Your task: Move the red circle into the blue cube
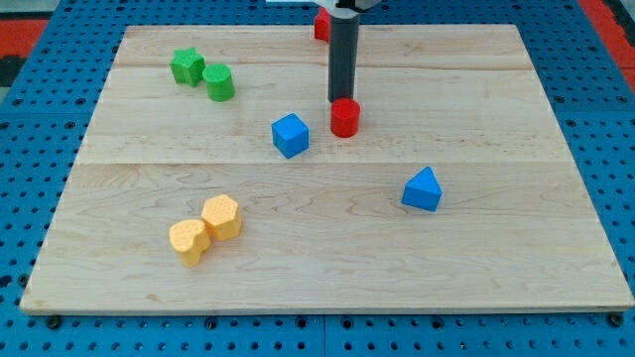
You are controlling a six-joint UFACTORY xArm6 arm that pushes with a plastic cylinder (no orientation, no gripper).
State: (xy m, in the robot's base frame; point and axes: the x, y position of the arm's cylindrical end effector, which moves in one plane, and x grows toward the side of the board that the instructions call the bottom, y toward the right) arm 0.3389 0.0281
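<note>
So my tip (342,101) is parked right against the top side of the red circle (344,118), blue cube (290,135) sits just off to its lower left on the desk (496,258), and there's no pincer here, nothing gripped.

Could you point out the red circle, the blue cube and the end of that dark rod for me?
red circle (344,120), camera view, on its front side face.
blue cube (290,135), camera view, on the middle of its near faces.
my tip (340,100), camera view, on the rod's very end, just behind the red circle.
</note>
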